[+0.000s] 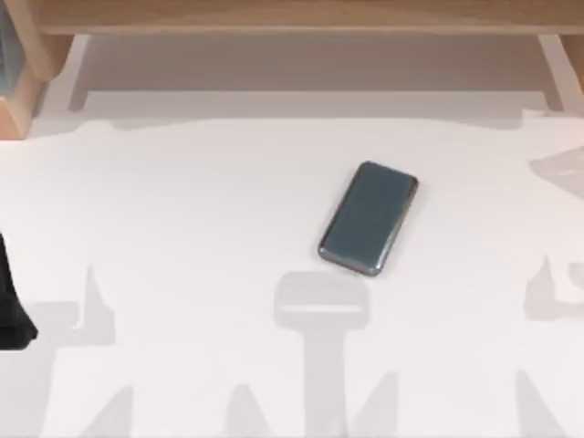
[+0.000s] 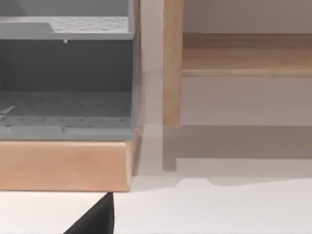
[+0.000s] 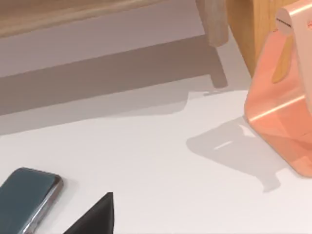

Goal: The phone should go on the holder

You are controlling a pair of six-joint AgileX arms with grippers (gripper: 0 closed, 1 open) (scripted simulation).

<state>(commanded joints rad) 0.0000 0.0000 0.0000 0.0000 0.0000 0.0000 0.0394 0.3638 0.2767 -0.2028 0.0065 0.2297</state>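
The counter (image 1: 201, 274) is big, white and flat, and grey shadows lie across it. A long wooden rail (image 1: 301, 14) runs along its far edge in the top view. At the far left corner a wooden block (image 1: 18, 100) stands.

In the left wrist view a grey shelf box (image 2: 66, 73) with little dots sits on a wooden base (image 2: 63, 165), and a wooden post (image 2: 172, 63) stands just beside it.

In the right wrist view a shiny pink holder (image 3: 285, 97) stands on the counter near a wooden post. It is bent like a seat, with a back that leans and a flat foot. Nothing is on it.

The phone (image 1: 369, 218) lies flat on the counter, a little right of the middle in the top view. It is dark grey-blue with round corners and a thin dark rim. It is turned at a slant. It is well apart from the holder, and nothing touches it.

A dark bit of the left arm (image 1: 11, 301) pokes in at the left edge of the top view. A small black tip shows low in each wrist view. I cannot tell if the left pincer or the right pincer is open or closed, or if they hold anything.
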